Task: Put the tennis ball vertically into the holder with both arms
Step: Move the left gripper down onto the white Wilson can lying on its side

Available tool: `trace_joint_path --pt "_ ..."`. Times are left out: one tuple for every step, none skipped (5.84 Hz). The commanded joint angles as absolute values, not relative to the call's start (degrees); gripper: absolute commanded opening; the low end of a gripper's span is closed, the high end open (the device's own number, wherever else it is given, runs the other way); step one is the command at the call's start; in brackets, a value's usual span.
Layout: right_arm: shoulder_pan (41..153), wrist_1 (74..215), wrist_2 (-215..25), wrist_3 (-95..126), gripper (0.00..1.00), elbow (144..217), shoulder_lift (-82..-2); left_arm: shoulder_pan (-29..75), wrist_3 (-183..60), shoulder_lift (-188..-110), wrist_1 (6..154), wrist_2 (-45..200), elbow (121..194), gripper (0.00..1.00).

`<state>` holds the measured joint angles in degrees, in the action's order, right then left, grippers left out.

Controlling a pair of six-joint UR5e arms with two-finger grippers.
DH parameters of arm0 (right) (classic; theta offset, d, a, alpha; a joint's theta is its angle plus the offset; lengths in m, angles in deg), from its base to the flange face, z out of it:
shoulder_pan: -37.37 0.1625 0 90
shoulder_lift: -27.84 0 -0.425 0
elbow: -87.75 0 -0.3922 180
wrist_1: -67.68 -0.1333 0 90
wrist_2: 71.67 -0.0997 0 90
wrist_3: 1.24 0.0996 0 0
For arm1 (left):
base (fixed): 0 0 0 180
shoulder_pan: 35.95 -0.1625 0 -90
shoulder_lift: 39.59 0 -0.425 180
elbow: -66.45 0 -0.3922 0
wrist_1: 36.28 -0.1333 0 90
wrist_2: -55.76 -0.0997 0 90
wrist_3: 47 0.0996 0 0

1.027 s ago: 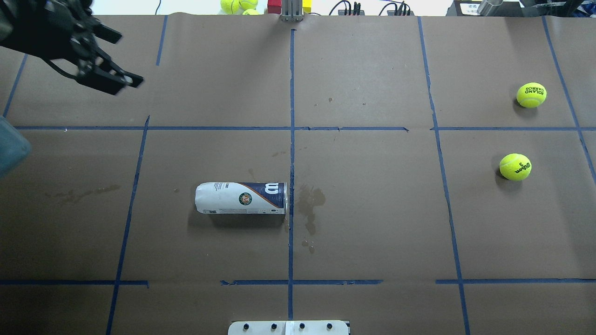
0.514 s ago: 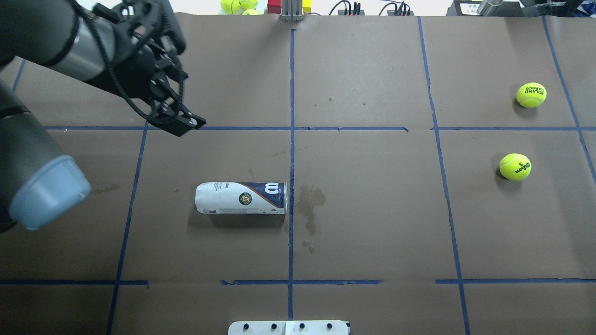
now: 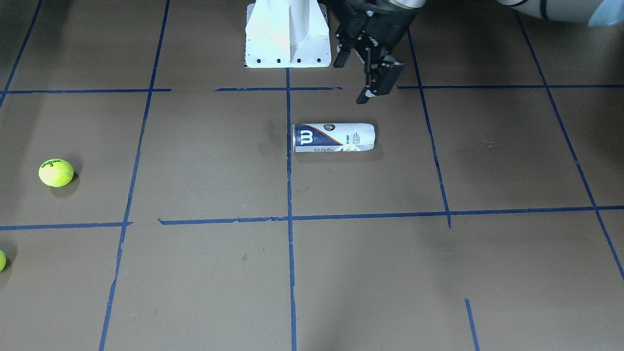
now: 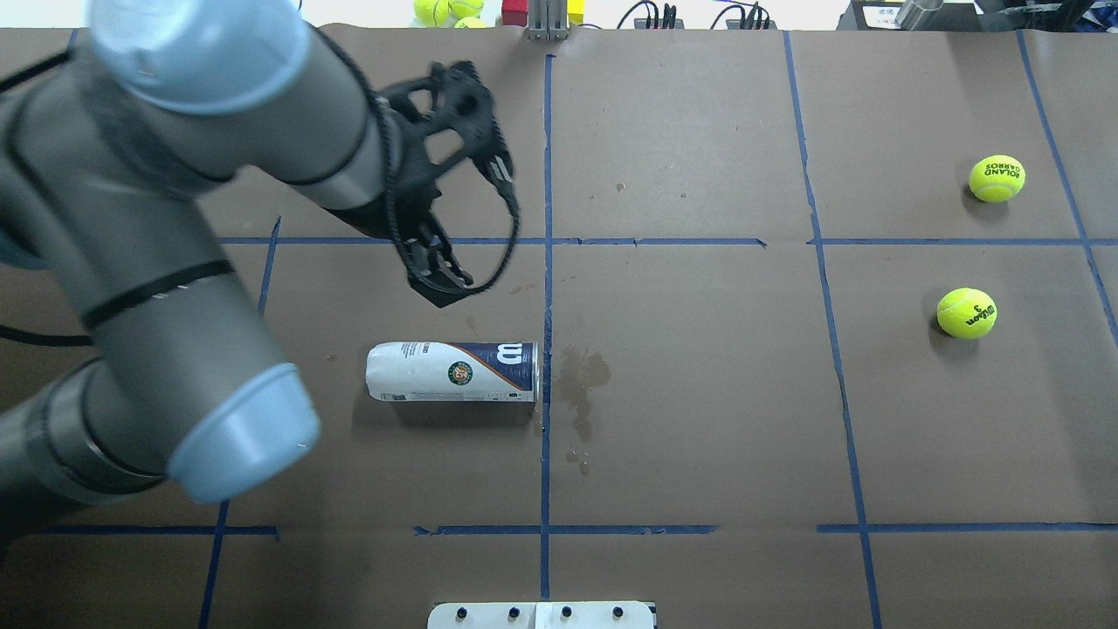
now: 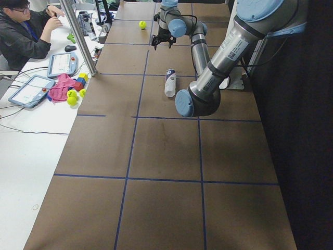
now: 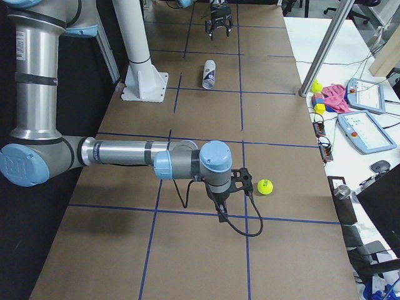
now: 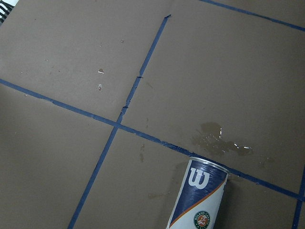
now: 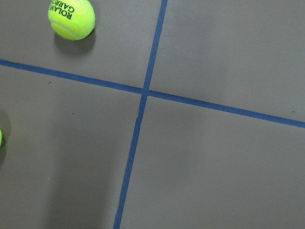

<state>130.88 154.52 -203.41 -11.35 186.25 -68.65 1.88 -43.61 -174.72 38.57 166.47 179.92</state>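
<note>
The holder [image 4: 452,372] lies on its side near the table's middle, its "W" end at the centre tape line. It also shows in the front view [image 3: 333,137] and the left wrist view [image 7: 198,200]. My left gripper [image 4: 467,240] is open and empty, hanging in the air just beyond the holder [image 3: 350,83]. Two tennis balls [image 4: 997,178] [image 4: 967,313] rest at the table's right. My right gripper [image 6: 222,206] shows only in the exterior right view, low beside a ball [image 6: 265,185]; it is open. The right wrist view shows a ball [image 8: 71,18] on the table.
A wet stain [image 4: 583,384] marks the paper just right of the holder. Spare balls and coloured blocks [image 4: 454,10] sit past the table's far edge. The white pedestal base [image 3: 287,34] stands at the robot's side. An operator [image 5: 26,31] sits beyond the far edge.
My left arm has swung in from the far left corner toward the centre, bringing the open gripper nearer to the holder. The holder and both balls have not moved.
</note>
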Motion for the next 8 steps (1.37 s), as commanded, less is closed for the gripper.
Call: trace_joint_path --pt "130.88 154.08 -203.59 -11.35 1.00 186.28 -69.45 -3.83 -40.86 -178.54 35.54 158.19 173.10 1.00" --pt "130.88 150.68 -203.68 -11.26 1.00 185.84 -71.19 -6.56 -39.97 -178.46 34.05 154.84 171.67 1.00" --pt "130.88 150.04 -203.76 -11.26 1.00 185.32 -71.64 -9.46 -39.96 -178.46 33.86 151.68 169.83 1.00" --pt "130.88 149.95 -203.85 -11.26 1.00 185.31 -71.74 -12.36 -40.05 -178.55 33.86 148.77 167.46 1.00" --pt "130.88 149.95 -203.85 -11.26 1.00 185.22 -71.82 -14.39 -39.97 -178.55 33.94 145.70 166.22 1.00" --pt "130.88 149.95 -203.85 -11.26 1.00 185.22 -71.82 -14.76 -39.88 -178.90 34.12 145.49 164.38 1.00" --pt "130.88 149.95 -203.85 -11.26 1.00 185.14 -71.82 -15.90 -39.88 -180.47 34.21 144.97 162.01 1.00" --pt "130.88 149.95 -203.85 -11.26 1.00 185.14 -71.82 -16.17 -39.88 -181.09 34.82 144.01 159.82 1.00"
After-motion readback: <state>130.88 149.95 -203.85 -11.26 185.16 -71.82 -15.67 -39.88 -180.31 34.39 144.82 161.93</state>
